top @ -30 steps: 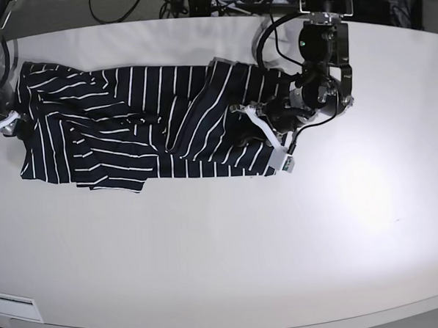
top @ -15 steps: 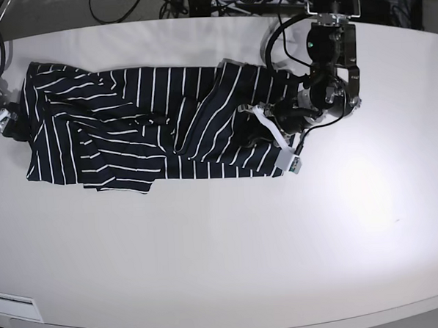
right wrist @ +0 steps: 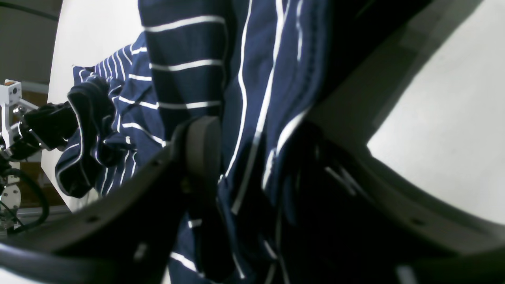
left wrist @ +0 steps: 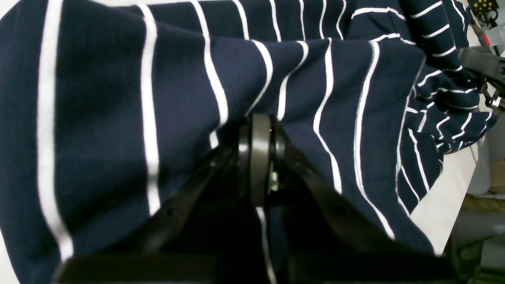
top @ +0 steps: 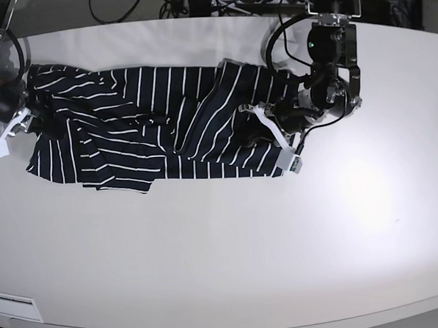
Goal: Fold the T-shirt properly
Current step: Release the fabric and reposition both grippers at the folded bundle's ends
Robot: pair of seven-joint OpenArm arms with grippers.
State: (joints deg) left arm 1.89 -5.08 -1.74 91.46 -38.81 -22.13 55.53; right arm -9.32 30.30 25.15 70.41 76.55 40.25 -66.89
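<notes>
The white table (top: 230, 244) takes up most of the base view; across its far half the T-shirt (top: 151, 131) lies spread lengthwise, dark navy with thin white stripes, rumpled and partly doubled over along its near edge. At that view's right end the left gripper (top: 270, 126) sits on the shirt's edge with its jaws pressed together on a pinch of striped cloth, the fabric bunching at the black pads (left wrist: 258, 157); at the opposite end the right gripper (top: 27, 119) has cloth between its jaws, one grey pad (right wrist: 203, 148) against the fabric, though whether it grips I cannot tell.
</notes>
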